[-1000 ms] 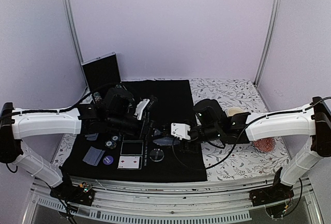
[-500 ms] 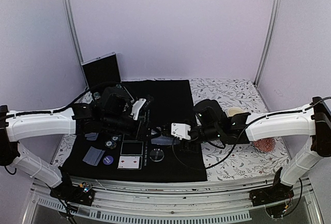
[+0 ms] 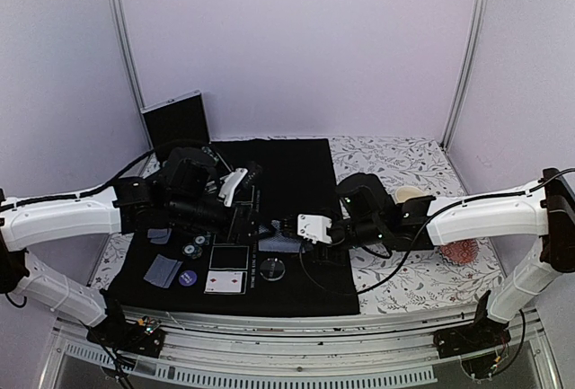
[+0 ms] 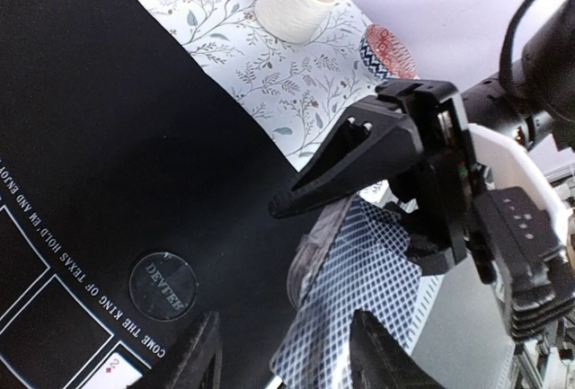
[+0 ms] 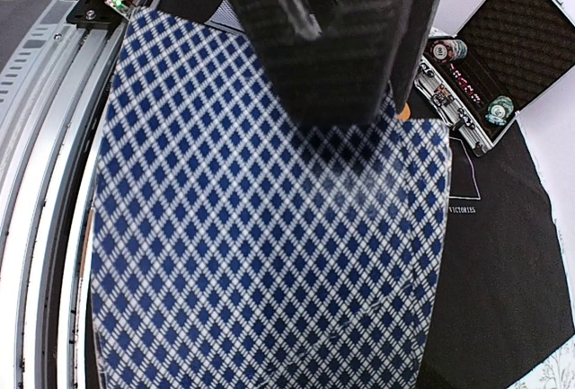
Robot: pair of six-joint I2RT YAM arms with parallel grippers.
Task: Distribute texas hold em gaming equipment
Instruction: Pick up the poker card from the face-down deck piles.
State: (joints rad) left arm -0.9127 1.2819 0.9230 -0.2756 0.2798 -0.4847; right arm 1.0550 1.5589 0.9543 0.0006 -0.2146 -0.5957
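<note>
My right gripper (image 3: pixel 289 230) is shut on a deck of playing cards (image 4: pixel 316 247) with blue lattice backs, held over the black mat (image 3: pixel 296 173). One card (image 4: pixel 368 299) sticks out of the deck towards my left gripper (image 4: pixel 286 358). That gripper is open: the card's end lies between its fingers and the left finger stands clear of it. In the right wrist view the card back (image 5: pixel 269 254) fills the frame below the right gripper (image 5: pixel 359 110). On the mat lie a dealer disc (image 4: pixel 163 285), a face-up card (image 3: pixel 225 282), a purple-blue disc (image 3: pixel 188 278), a face-down card (image 3: pixel 163 270) and striped chips (image 3: pixel 192 247).
An open chip case (image 3: pixel 177 124) stands at the mat's back left, also seen as the case (image 5: pixel 485 75) in the right wrist view. A cream cup (image 3: pixel 409 194) and a reddish patterned dish (image 3: pixel 461 251) sit on the floral cloth to the right.
My left gripper has drawn back a little to the left and away from the deck, and its jaws have narrowed slightly. The right arm has held still with the deck.
</note>
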